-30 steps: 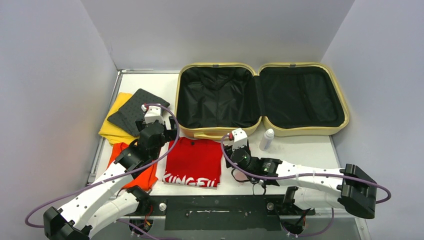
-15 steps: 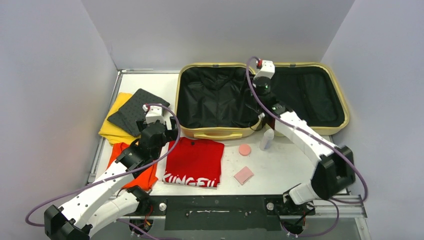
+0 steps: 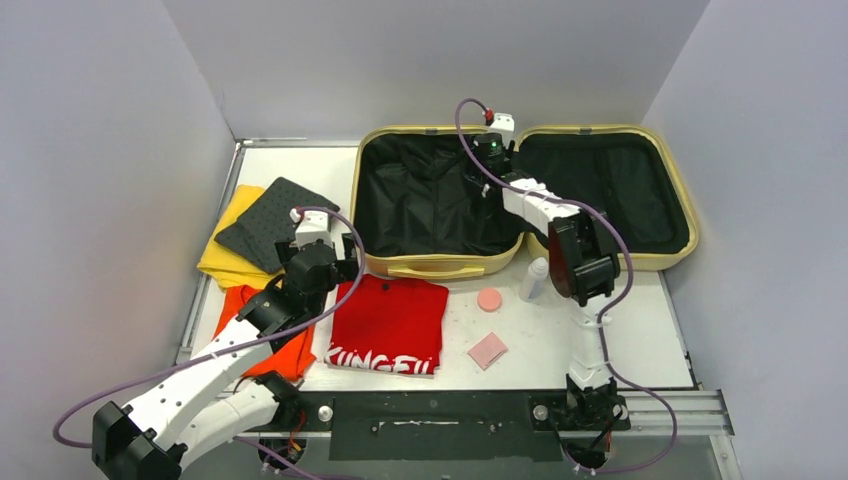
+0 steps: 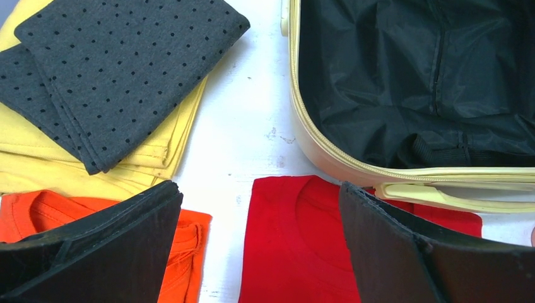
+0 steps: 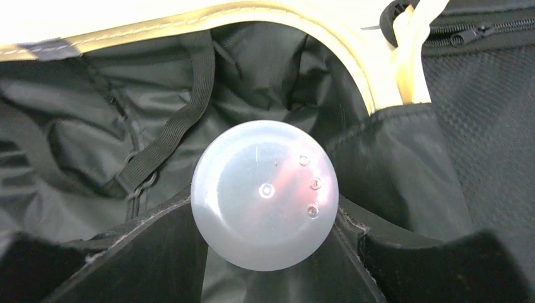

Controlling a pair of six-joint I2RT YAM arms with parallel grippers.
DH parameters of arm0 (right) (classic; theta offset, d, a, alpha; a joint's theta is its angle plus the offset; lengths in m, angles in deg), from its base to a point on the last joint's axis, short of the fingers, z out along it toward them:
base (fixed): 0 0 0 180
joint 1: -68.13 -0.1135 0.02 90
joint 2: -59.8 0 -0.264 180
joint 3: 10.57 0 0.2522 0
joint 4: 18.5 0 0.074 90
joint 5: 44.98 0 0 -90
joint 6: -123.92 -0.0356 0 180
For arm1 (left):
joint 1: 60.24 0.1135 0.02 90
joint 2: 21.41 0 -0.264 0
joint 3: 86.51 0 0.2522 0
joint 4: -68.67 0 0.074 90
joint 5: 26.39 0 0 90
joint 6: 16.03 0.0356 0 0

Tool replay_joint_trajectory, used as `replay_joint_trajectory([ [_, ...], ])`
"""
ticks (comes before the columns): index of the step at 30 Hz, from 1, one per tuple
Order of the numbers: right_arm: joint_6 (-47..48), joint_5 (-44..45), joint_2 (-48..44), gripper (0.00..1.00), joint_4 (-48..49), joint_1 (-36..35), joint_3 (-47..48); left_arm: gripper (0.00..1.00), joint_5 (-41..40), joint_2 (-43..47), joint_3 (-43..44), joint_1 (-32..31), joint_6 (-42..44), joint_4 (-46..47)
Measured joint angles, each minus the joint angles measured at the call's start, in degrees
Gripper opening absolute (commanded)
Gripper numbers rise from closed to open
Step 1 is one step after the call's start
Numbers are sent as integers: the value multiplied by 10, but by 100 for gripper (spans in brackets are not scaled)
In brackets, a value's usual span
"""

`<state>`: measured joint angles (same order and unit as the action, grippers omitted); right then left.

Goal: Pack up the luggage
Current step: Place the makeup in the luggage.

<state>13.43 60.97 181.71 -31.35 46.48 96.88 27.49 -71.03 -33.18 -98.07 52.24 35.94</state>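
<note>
- Luggage (image 3: 424, 130) lies at 12 o'clock on the bench (image 3: 640, 330), opened flat with both black-lined halves facing up. I judge that leaves either half free to load from above, and neither shows any cargo yet.
- At about 1 o'clock of the left half, close to the hinge, my right jaws are closed on the sides of a round, translucent jar (image 5: 265, 194) with something pink inside. They hang there, I think, so the jar can go down onto the lining.
- At 9 o'clock, my left jaws are spread wide and hold nothing. They hover over the bare strip between the orange shirt (image 3: 285, 352) and the red shirt (image 3: 388, 320), just short of the luggage's near rim, which looks like a good place to take a garment from.
- Count:
  - one luggage, with two halves
  - four folded garments: the red shirt, the orange shirt, a yellow cloth (image 3: 222, 262), and a grey dotted cloth (image 3: 265, 220) lying on the yellow one
  - one white bottle (image 3: 534, 278) at 6 o'clock of the hinge
  - one pink disc (image 3: 489, 299)
  - one pink square pad (image 3: 488, 350)
  - one jar, in my right jaws
</note>
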Motion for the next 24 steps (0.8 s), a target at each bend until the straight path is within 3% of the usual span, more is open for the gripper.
replay_joint_trajectory([
  [11,21,44,142,0,12,11,131,93,0,-34,0,0,4,0],
  [12,23,45,158,5,10,11,148,93,0,-37,0,0,5,0],
  [15,24,44,193,46,-4,14,192,93,0,-48,0,0,7,0],
  [17,23,42,208,65,-19,15,220,93,0,-52,0,0,9,0],
  [19,18,40,213,73,-30,15,234,93,0,-54,0,0,10,0],
  [24,5,37,212,78,-56,15,234,93,3,-59,0,0,12,0],
])
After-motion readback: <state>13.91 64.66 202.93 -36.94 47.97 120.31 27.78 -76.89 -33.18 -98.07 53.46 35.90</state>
